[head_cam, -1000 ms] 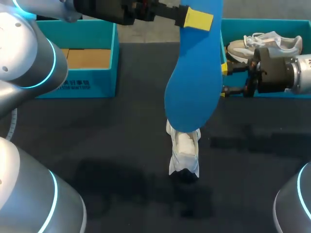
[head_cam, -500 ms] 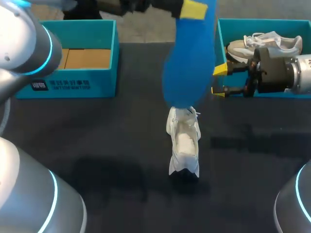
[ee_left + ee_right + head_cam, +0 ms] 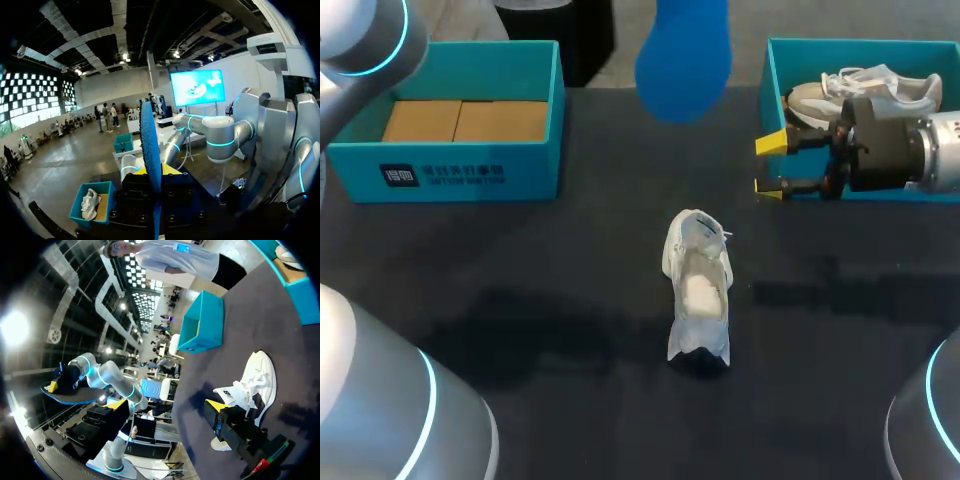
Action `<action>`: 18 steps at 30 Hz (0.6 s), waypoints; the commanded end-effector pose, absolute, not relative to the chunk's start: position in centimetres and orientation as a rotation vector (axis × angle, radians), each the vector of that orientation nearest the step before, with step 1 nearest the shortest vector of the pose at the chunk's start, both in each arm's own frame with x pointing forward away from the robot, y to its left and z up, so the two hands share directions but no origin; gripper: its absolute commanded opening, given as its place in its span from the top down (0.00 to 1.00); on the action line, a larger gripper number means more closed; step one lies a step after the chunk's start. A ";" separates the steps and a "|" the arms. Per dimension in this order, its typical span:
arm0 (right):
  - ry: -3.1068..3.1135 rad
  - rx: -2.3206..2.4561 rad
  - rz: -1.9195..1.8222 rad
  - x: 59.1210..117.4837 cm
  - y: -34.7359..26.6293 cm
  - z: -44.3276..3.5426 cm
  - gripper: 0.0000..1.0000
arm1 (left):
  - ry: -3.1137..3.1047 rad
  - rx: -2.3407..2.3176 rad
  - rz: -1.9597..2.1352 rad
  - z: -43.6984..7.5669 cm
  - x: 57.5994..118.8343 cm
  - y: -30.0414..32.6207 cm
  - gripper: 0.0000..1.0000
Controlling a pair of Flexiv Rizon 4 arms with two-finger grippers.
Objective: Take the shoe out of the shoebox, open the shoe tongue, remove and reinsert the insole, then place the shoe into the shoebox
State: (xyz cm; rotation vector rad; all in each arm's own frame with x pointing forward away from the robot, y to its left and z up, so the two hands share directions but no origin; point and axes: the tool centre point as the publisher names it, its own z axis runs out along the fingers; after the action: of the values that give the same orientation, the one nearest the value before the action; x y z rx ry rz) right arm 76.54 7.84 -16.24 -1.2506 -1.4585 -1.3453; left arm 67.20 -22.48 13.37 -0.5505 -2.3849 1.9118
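The left pincer (image 3: 151, 171) is clamped on the blue insole (image 3: 682, 55) and holds it high over the far side of the table (image 3: 520, 270), between the two teal boxes. In the left wrist view the insole is seen edge-on, rising upright from between the yellow tips. The right wrist view also shows it in the air, well apart from everything on the table.

The white shoe (image 3: 698, 292) stands on its sole near the middle of the dark table, its opening facing up. Nothing touches it.

The right pincer (image 3: 770, 166) hangs wide open and empty beside the left wall of the right box (image 3: 860, 45), its fingers pointing toward the table's middle. A second shoe (image 3: 865, 92) lies in that box. The left box (image 3: 520, 170) holds brown cardboard (image 3: 465, 120).
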 end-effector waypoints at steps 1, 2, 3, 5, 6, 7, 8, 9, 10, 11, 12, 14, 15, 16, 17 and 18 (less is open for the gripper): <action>-1.458 -1.252 -1.346 76.6 8.0 -16.3 0.00 | -2.508 -1.125 2.107 11.9 67.0 -21.6 1.00; -1.458 -1.252 -1.346 76.6 8.0 -16.3 0.00 | -2.527 -1.223 2.150 11.3 67.0 -21.2 1.00; -1.458 -1.252 -1.346 76.6 8.0 -16.3 0.00 | -2.535 -1.253 2.162 11.1 67.0 -21.2 1.00; -1.458 -1.252 -1.346 76.6 8.0 -16.3 0.00 | -2.534 -1.321 2.216 10.7 67.1 -20.8 1.00; -1.458 -1.252 -1.346 76.6 8.0 -16.3 0.00 | -2.548 -1.353 2.228 10.5 67.2 -20.7 1.00; -1.458 -1.252 -1.346 76.6 8.0 -16.3 0.00 | -2.565 -1.396 2.250 10.3 67.3 -20.6 1.00; -1.458 -1.252 -1.346 76.6 8.0 -16.3 0.00 | -2.587 -1.448 2.254 10.1 67.4 -20.5 1.00; -1.458 -1.252 -1.346 76.6 8.0 -16.3 0.00 | -2.618 -1.511 2.238 9.9 67.5 -20.5 1.00; -1.458 -1.252 -1.346 76.6 8.0 -16.3 0.00 | -2.618 -1.511 2.238 9.9 67.5 -20.5 1.00; -1.458 -1.252 -1.346 76.6 8.0 -16.3 0.00 | -2.618 -1.511 2.238 9.9 67.5 -20.5 1.00; -1.458 -1.252 -1.346 76.6 8.0 -16.3 0.00 | -2.618 -1.511 2.238 9.9 67.5 -20.5 1.00; -1.458 -1.252 -1.346 76.6 8.0 -16.3 0.00 | -2.618 -1.511 2.238 9.9 67.5 -20.5 1.00; -1.458 -1.252 -1.346 76.6 8.0 -16.3 0.00 | -2.618 -1.511 2.238 9.9 67.5 -20.5 1.00; -1.458 -1.252 -1.346 76.6 8.0 -16.3 0.00 | -2.618 -1.511 2.238 9.9 67.5 -20.5 1.00; -1.458 -1.252 -1.346 76.6 8.0 -16.3 0.00 | -2.618 -1.511 2.238 9.9 67.5 -20.5 1.00; -1.458 -1.252 -1.346 76.6 8.0 -16.3 0.00 | -2.618 -1.511 2.238 9.9 67.5 -20.5 1.00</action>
State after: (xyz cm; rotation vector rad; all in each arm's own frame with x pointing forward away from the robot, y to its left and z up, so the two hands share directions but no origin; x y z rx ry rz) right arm 76.49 7.81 -16.29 -1.2500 -1.4570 -1.3479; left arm 68.15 -20.70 10.45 -1.3066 -2.5740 2.1353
